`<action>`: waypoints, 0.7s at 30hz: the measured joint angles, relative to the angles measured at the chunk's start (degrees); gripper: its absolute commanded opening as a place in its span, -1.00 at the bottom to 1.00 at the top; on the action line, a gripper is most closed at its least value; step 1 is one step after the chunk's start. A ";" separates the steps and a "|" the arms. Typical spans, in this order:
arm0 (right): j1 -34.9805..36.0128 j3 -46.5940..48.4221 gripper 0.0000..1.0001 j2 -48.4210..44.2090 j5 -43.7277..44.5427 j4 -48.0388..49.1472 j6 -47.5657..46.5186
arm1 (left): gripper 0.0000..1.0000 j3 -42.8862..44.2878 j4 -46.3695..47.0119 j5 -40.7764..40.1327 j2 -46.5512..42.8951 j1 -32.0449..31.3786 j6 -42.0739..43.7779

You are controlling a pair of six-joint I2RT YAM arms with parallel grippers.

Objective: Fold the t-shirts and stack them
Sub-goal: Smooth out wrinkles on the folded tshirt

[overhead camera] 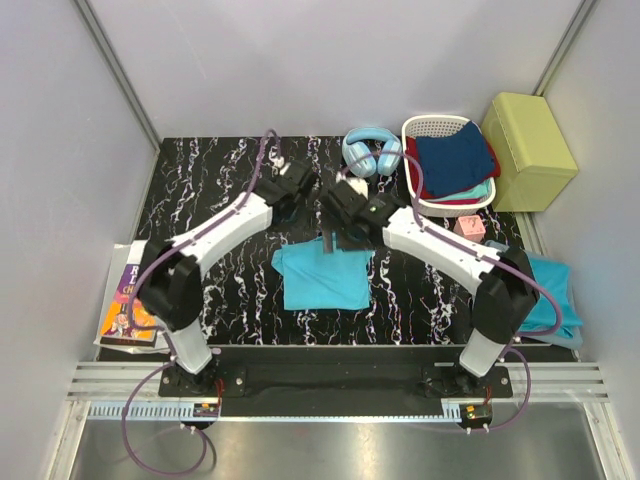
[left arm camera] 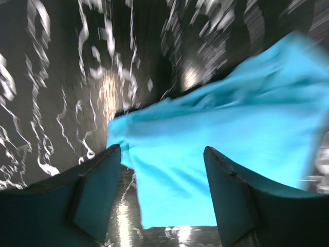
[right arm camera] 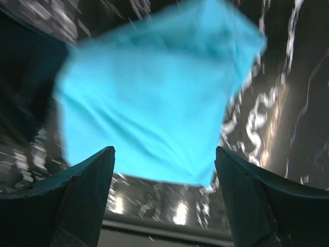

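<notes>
A folded turquoise t-shirt (overhead camera: 322, 276) lies flat in the middle of the black marbled table (overhead camera: 210, 190). Both grippers hang over its far edge. My left gripper (left arm camera: 162, 149) is open; the t-shirt (left arm camera: 221, 139) shows between and beyond its fingers, held by neither. Also open is my right gripper (right arm camera: 164, 149), and the t-shirt (right arm camera: 154, 98) spreads out below it, free of its fingers. In the top view the left gripper (overhead camera: 303, 196) and right gripper (overhead camera: 338, 222) nearly meet. More turquoise t-shirt cloth (overhead camera: 552, 292) lies at the table's right edge, behind the right arm.
A white basket (overhead camera: 432, 127) holding dark blue and red clothes stands at the back right, next to a yellow-green box (overhead camera: 528, 137). Pale blue headphones (overhead camera: 371, 151) lie left of the basket. A small pink object (overhead camera: 470, 227) sits near the right arm. A book (overhead camera: 124, 305) lies at the left edge.
</notes>
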 measured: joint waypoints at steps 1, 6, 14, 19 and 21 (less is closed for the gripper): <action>0.00 3.74 0.60 0.35 0.92 0.11 -0.63 | 0.43 1.55 0.09 -0.44 -1.36 0.02 0.02; -0.22 12.83 -0.75 4.02 3.34 1.51 -3.58 | 0.03 5.01 2.93 -1.36 -4.98 0.42 0.11; -3.69 12.98 -1.00 15.76 3.52 2.43 -4.15 | -0.43 -5.05 7.78 0.59 -3.72 1.84 -1.81; -5.07 13.05 -1.00 18.97 3.43 3.63 -4.52 | -0.88 -9.73 10.47 0.81 -3.65 1.81 -2.36; -5.86 13.25 -1.00 19.78 3.41 4.20 -4.59 | -0.89 -9.94 10.58 1.20 -3.50 1.40 -2.51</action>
